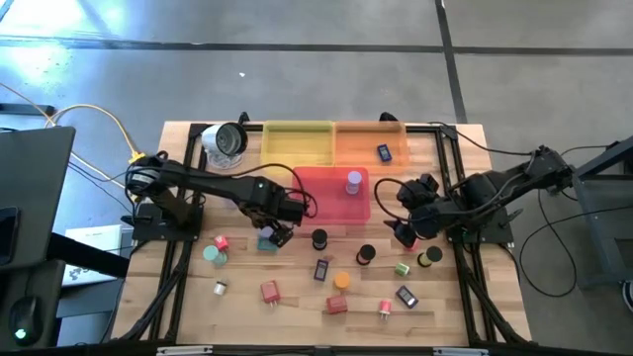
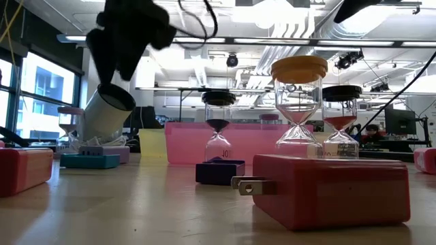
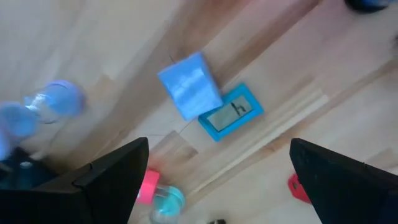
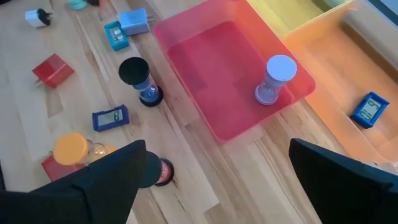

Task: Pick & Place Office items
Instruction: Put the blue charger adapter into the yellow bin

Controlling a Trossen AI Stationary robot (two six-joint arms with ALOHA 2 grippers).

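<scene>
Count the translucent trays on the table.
3: yellow translucent plastic tray at the far edge, orange translucent tray beside it, pink translucent tray just in front of both; none seems hidden.

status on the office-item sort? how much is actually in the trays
Done so far: a lilac-capped timer stands in the pink tray and a blue clock lies in the orange tray; the yellow tray looks empty. In hand: nothing. The left gripper hovers open over a teal clock and blue block; the right gripper is open too. Left: more than a dozen items on the table.
</scene>
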